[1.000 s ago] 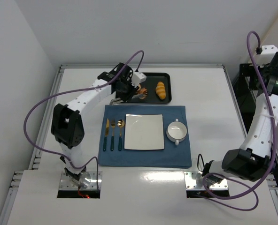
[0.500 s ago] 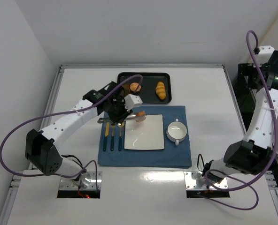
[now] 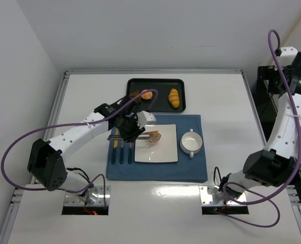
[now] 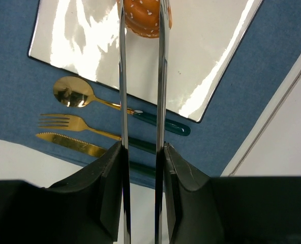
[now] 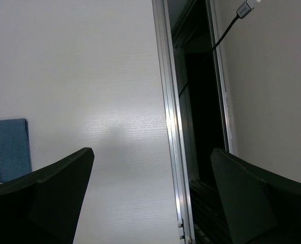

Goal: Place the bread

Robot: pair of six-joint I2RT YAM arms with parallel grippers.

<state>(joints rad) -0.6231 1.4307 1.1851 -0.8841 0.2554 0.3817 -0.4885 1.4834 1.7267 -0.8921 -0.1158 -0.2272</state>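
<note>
**Bread in the tongs, over the plate**

My left pincer [image 4: 142, 152] is clenched on a pair of tongs [image 4: 122, 101], one finger pressing each metal blade. The blade tips pinch the bread [image 4: 140, 18], seeded and orange-brown, over the white plate [image 4: 201, 56]. I cannot tell whether it touches the plate. Beside the plate, on the blue mat [image 4: 18, 101], lie a spoon [image 4: 71, 94], fork [image 4: 64, 121] and knife [image 4: 64, 142]. My right pincer [image 5: 151, 152] is released, its fingers spread wide, far off at the table's right edge.
</note>
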